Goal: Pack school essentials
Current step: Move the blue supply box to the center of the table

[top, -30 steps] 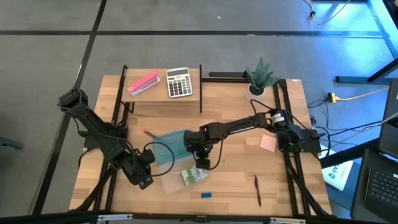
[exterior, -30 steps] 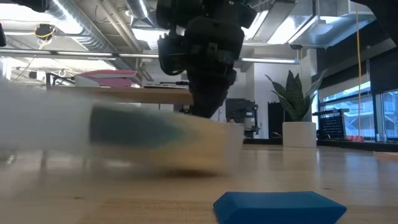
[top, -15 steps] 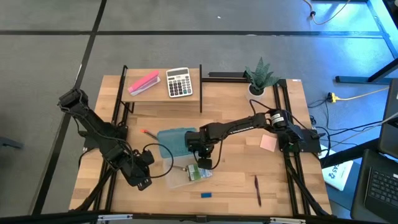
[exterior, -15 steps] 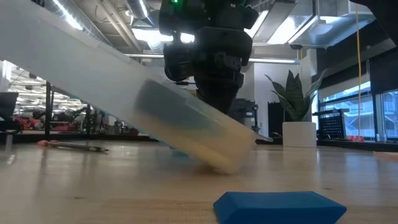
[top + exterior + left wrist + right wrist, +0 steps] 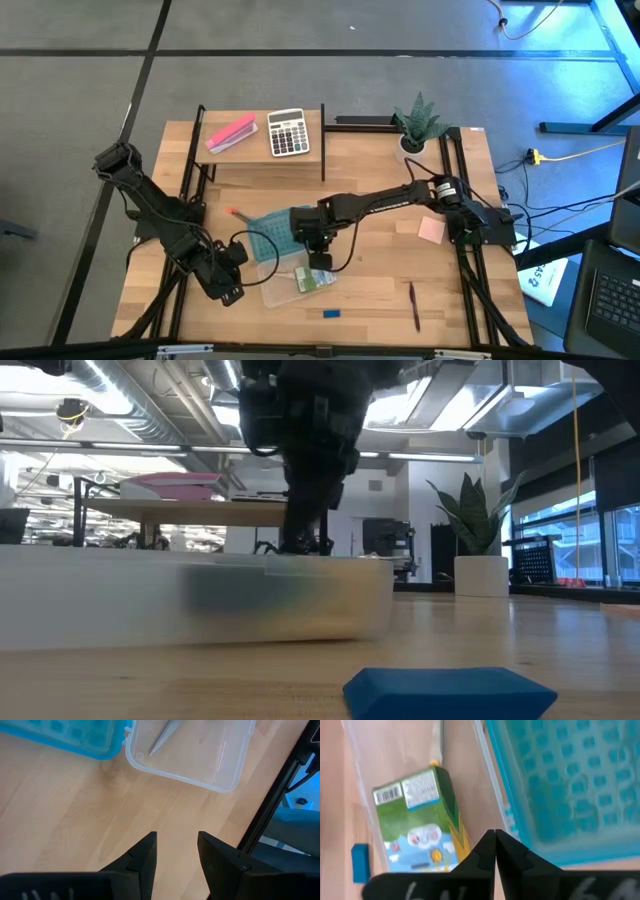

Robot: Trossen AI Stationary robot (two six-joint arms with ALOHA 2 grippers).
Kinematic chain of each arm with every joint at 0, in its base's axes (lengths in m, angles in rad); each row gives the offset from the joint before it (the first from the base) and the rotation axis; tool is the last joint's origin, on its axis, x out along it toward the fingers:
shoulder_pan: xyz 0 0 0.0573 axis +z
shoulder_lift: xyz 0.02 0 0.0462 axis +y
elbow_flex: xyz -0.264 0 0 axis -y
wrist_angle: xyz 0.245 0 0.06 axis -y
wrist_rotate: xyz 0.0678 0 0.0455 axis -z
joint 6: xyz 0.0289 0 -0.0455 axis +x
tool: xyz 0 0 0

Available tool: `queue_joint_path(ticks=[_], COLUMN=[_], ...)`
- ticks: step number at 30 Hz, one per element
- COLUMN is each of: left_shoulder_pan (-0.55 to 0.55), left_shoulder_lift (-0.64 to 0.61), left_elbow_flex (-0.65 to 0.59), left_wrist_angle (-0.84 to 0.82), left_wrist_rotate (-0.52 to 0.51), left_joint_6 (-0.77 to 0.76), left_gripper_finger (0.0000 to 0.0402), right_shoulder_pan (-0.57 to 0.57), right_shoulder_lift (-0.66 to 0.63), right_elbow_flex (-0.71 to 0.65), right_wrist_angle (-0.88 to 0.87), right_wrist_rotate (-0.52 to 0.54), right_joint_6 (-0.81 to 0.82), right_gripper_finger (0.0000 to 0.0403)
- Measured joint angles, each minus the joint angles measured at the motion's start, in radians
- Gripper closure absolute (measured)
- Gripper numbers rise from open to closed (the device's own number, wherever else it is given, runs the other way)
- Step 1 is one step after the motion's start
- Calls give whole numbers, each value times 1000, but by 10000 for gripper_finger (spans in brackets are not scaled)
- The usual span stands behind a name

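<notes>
Clear plastic box [image 5: 290, 285] lies flat on the wooden table [image 5: 380, 290], its blue lid [image 5: 272, 236] folded open beside it toward the back. Inside the box sits the yellow-green crayon box [image 5: 417, 822], lying on its side, and the left wrist view catches the metal blades of the scissors [image 5: 162, 737] in there too. Right gripper [image 5: 318, 262] hangs just over the box's rim beside the crayon box, fingers pressed together with the rim between them. Left gripper [image 5: 176, 851] waits low at the table's near left, close to the box, fingers apart over bare wood. Out on the table, the tiny blue eraser [image 5: 331, 313] rests near the front edge, just in front of the box; the low view shows it large in the foreground. Dark-red pen [image 5: 413, 304] lies to the right of that, well apart from the box. Red-tipped pencil [image 5: 238, 215] sits behind the lid on the left. Calculator [image 5: 288, 132] and pink block [image 5: 230, 133] stay up on the back shelf.
</notes>
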Motion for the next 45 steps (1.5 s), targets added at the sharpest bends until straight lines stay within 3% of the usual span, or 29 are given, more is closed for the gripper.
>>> queue_joint_path(ticks=[7, 16, 27, 32, 45], left_shoulder_pan=[0, 1, 0, 0, 0], left_shoulder_lift=[0, 0, 0, 0, 0], left_elbow_flex=[0, 0, 0, 0, 0], left_wrist_angle=[-2, -4, -4, -4, -3], left_wrist_rotate=[-28, -53, -53, -64, -76], left_joint_6=[0, 27, 27, 27, 27], left_gripper_finger=[266, 266, 266, 266, 266], right_shoulder_pan=[16, 15, 14, 14, -22], right_shoulder_lift=[30, 87, 94, 94, 94], right_elbow_flex=[-10, -10, -10, -10, -10], right_wrist_angle=[153, 139, -46, -137, -291], right_wrist_rotate=[-33, -56, -52, 26, 106], right_joint_6=[-88, -156, -144, -118, 72], right_gripper_finger=[387, 387, 387, 387, 387])
